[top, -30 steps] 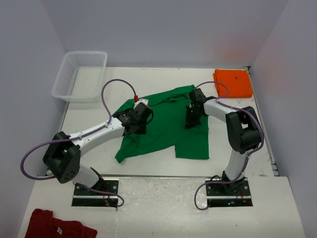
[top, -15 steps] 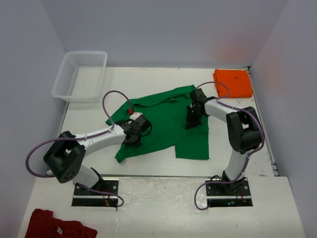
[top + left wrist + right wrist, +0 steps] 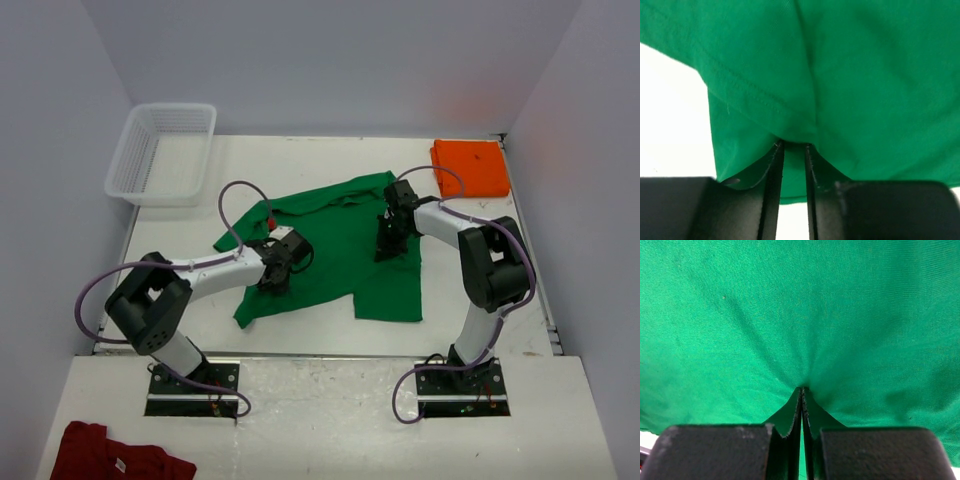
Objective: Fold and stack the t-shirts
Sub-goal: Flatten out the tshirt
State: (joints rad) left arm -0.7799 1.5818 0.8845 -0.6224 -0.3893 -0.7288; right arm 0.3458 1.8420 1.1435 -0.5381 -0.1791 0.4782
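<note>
The green t-shirt (image 3: 335,250) lies spread and rumpled across the middle of the desk (image 3: 470,300). The orange t-shirt (image 3: 470,167) sits folded square at the far right corner. The right hand (image 3: 801,390) is pinched tight on green cloth. The left hand (image 3: 792,150) has its narrowly parted fingers around a fold.

Lab cell; plain walls (image 3: 330,60); bolted arms (image 3: 215,268)
</note>
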